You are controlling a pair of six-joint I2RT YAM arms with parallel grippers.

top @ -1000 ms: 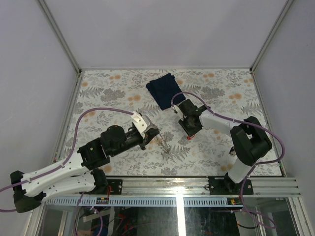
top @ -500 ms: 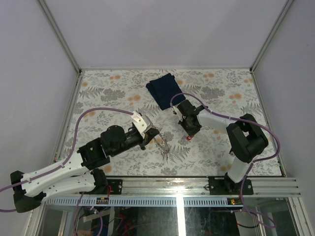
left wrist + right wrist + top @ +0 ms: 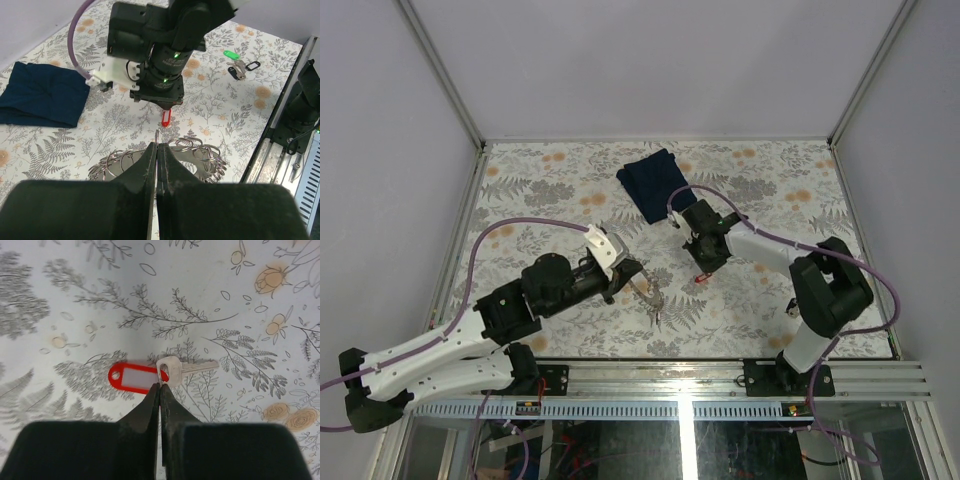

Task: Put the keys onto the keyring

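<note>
Red-tagged key (image 3: 134, 378) sits pinched at its head in your right gripper (image 3: 160, 386); left gripper (image 3: 157, 148) clamps the keyring (image 3: 196, 149) steady, presumably for threading.

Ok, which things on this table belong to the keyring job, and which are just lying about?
Job:
- keyring, pinched by the left gripper
- red key, at the right gripper's shut tips
- green key
- black keys

Lying about:
- blue cloth
</note>
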